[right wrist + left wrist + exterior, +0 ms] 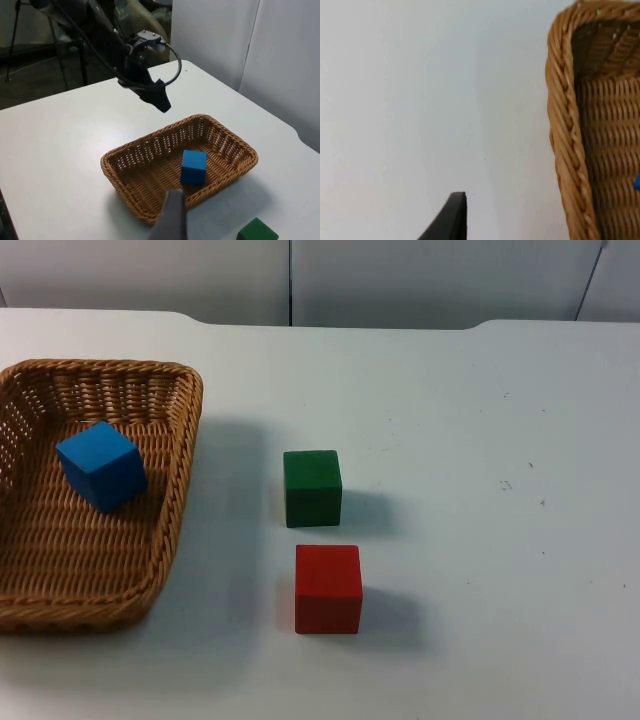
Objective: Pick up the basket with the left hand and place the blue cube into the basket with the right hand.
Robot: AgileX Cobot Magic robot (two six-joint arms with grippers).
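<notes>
Resting in the basket (170,530), blue cube (100,465) well apart from left fingers (159,99).

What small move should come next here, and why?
Probably none beyond retreating: the blue cube already lies inside the basket, which rests on the table. The left gripper hovers beyond the basket's far side, holding nothing. The green cube and red cube stay outside.

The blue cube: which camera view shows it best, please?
The top view shows the blue cube best: large, unobstructed, lying inside the wicker basket. The right wrist view also shows it whole in the basket, but farther away. The left wrist view shows just a blue sliver behind the basket's rim.
</notes>
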